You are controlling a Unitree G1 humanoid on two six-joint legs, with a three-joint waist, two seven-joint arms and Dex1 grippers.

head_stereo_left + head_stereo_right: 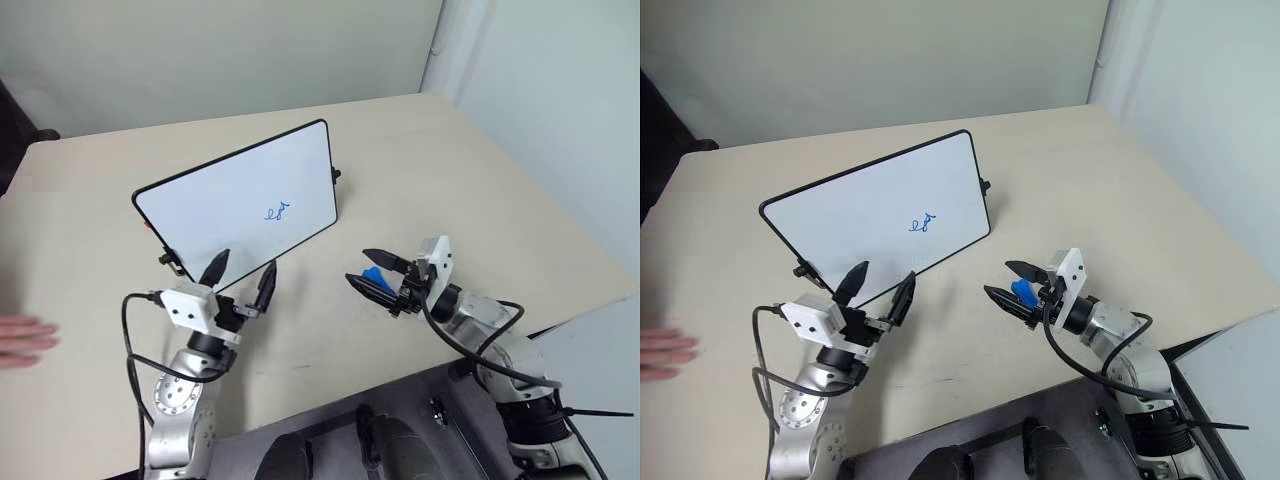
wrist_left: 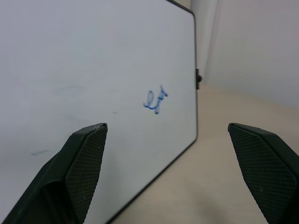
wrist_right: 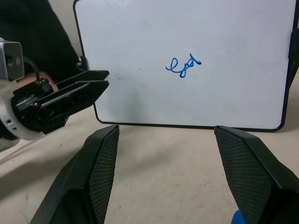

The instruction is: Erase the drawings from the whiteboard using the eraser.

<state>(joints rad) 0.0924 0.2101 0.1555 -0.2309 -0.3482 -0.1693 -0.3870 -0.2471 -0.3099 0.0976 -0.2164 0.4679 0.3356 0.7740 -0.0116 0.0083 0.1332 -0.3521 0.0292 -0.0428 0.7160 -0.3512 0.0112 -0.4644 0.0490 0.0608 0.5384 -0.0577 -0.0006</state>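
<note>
Whiteboard [image 1: 235,205]: one, upright; one drawing [image 1: 279,211]; one eraser [image 1: 371,276].

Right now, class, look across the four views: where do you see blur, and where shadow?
Left wrist view: the jaws look soft and the drawings slightly blurred. Right wrist view: the whiteboard shows a faint grey shadow near its lower edge. Head views: the person's hand is smeared.

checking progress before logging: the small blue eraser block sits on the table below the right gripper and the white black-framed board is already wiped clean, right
Not quite. The small blue eraser block does sit on the table below the right gripper, but the white black-framed board is not clean: a small blue marker scribble is on it, as the right wrist view shows.
</note>
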